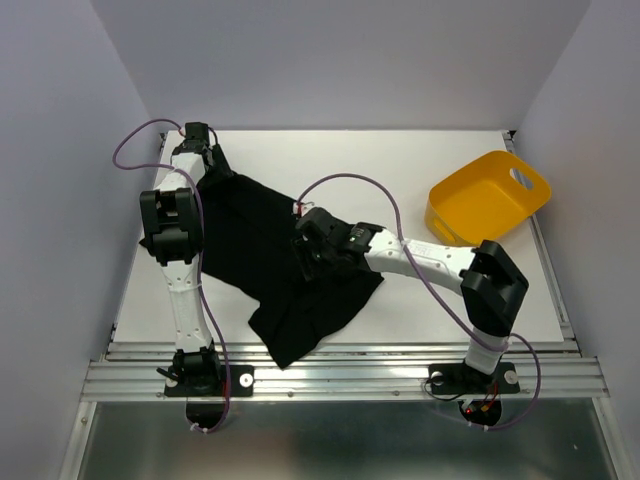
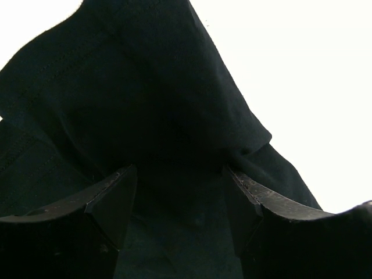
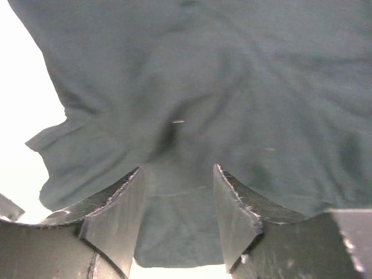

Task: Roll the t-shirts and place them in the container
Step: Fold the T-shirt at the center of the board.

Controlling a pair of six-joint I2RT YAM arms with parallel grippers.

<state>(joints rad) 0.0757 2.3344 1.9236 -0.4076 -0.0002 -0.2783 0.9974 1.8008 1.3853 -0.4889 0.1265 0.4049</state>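
One black t-shirt (image 1: 250,240) lies crumpled and partly spread on the white table (image 1: 440,300), from the far left corner down to the front edge. My left gripper (image 1: 207,152) is at the shirt's far left end. In the left wrist view this left gripper (image 2: 180,177) stands open over dark folds of the t-shirt (image 2: 133,87). My right gripper (image 1: 303,240) hovers above the middle of the shirt. In the right wrist view the right gripper (image 3: 177,174) has its jaws apart, with nothing between them, the t-shirt (image 3: 192,87) lying below.
A yellow plastic tub (image 1: 490,195) sits tilted at the back right of the table. White walls close in the back and both sides. A metal rail (image 1: 400,375) runs along the front edge, and one corner of the shirt reaches it.
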